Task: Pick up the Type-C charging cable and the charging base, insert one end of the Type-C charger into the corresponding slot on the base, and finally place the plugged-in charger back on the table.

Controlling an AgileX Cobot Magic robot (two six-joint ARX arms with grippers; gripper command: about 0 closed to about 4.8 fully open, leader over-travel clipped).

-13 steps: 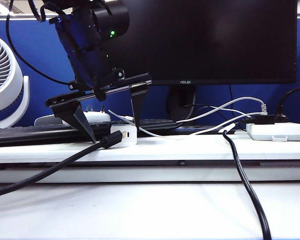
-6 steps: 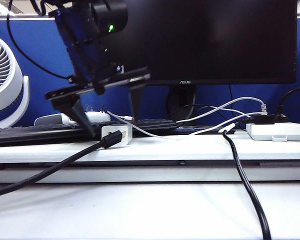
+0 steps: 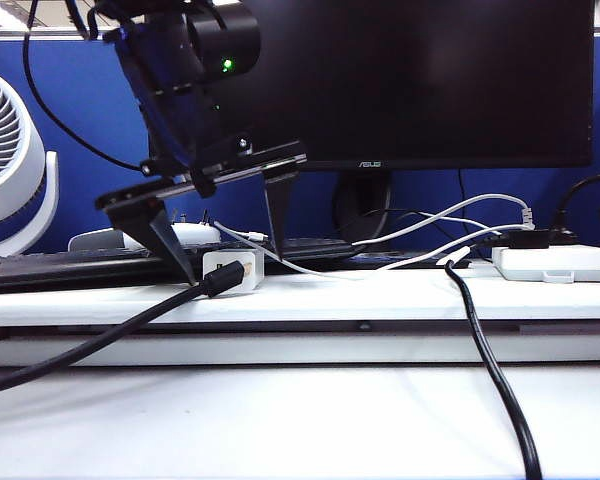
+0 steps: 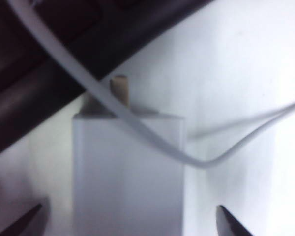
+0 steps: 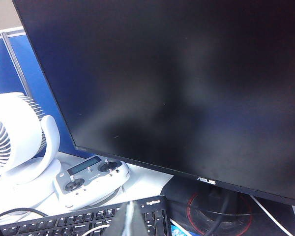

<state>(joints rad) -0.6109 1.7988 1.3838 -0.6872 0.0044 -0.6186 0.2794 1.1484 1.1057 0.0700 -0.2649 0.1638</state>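
Observation:
The charging base (image 3: 233, 270) is a small white block standing on the table's raised ledge (image 3: 380, 295). My left gripper (image 3: 234, 273) hangs over it, open, with one fingertip on each side and neither touching. In the left wrist view the base (image 4: 128, 182) fills the space between the two tips of the left gripper (image 4: 129, 210), and its metal prong points towards the keyboard. The thin white Type-C charging cable (image 4: 137, 130) lies across the base's far end and trails off to the right (image 3: 310, 270). My right gripper (image 5: 130, 223) is shut in the air, facing the monitor, and is out of the exterior view.
A thick black cable's plug (image 3: 225, 278) lies against the base's front. Another black cable (image 3: 490, 370) hangs over the ledge on the right. A black keyboard (image 3: 80, 265), a white controller (image 3: 180, 235), a fan (image 3: 10, 160), the monitor (image 3: 410, 80) and a flat white box (image 3: 552, 263) stand behind.
The left gripper rose slightly, then sank again, so its fingertips are now lower around the base. The base has shifted a little to the left. The right arm has not moved.

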